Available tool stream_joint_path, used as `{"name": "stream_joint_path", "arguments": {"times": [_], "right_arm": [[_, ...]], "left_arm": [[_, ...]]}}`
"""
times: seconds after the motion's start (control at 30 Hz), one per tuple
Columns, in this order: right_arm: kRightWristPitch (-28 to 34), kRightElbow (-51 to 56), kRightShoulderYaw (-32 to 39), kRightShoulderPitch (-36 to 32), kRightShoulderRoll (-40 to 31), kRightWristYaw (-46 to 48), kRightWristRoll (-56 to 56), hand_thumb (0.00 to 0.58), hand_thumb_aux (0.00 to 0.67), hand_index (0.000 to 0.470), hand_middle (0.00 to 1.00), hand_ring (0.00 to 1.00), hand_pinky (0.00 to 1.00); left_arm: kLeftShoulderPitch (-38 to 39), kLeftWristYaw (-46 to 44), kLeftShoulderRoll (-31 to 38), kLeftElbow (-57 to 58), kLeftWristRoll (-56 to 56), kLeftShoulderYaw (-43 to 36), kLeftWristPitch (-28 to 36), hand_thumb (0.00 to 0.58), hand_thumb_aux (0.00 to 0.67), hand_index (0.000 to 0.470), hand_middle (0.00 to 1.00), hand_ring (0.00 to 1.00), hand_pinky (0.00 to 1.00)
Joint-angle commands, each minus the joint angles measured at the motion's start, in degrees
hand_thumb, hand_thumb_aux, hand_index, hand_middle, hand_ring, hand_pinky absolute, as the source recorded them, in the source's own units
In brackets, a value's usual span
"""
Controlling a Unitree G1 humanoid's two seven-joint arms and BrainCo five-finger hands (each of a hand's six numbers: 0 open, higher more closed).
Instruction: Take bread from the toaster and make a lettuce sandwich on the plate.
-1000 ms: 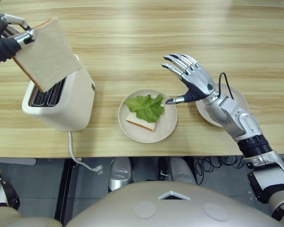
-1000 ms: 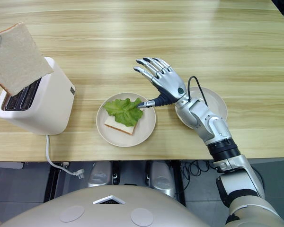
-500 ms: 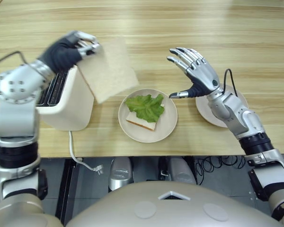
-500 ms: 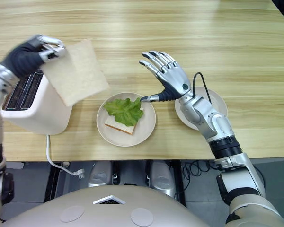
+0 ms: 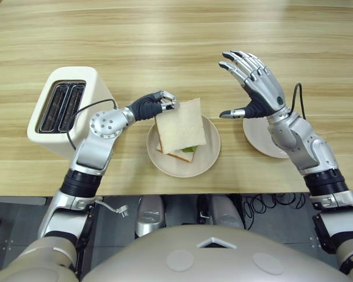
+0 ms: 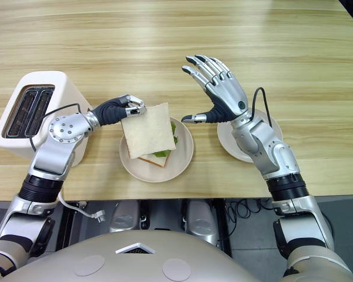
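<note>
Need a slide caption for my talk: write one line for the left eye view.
Left hand holds a bread slice over the lettuce on the plate; right hand open, raised beside it.

Light wood-grain table (image 5: 165,35) spans view; dark grey floor (image 5: 17,211) below front edge; even light.

toaster (image 5: 44,132) left of plate (image 5: 207,157), saucer (image 5: 257,140) right, tabletop (image 5: 176,47) beyond seemingly open

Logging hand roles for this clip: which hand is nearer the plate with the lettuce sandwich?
Left. The left hand is at the plate's upper-left rim, holding the bread slice over it. The right hand is open, off to the plate's right, near the second plate.
</note>
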Motion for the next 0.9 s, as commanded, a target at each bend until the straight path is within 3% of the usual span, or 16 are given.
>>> {"name": "stream_joint_path", "arguments": {"times": [0.03, 0.53, 0.9], "right_arm": [[-2.2, -1.6, 0.4, 0.6, -0.7, 1.6, 0.2, 0.000, 0.000, 0.000, 0.00, 0.00, 0.00], [-11.6, -6.0, 5.3, 5.5, -4.1, 7.4, -4.9, 0.000, 0.000, 0.000, 0.00, 0.00, 0.00], [-10.4, -3.9, 13.0, 5.4, -3.3, 13.4, -13.5, 0.000, 0.000, 0.000, 0.00, 0.00, 0.00]], "left_arm": [[-0.1, 1.5, -2.1, 6.0, 1.3, -0.9, -3.2, 0.580, 0.670, 0.460, 1.00, 1.00, 1.00], [-5.6, 9.2, -5.9, 29.9, 10.5, -3.6, -20.3, 0.580, 0.670, 0.460, 1.00, 1.00, 1.00], [-7.3, 10.9, -7.1, 37.2, 13.5, -4.0, -25.3, 0.580, 0.670, 0.460, 1.00, 1.00, 1.00]]}}
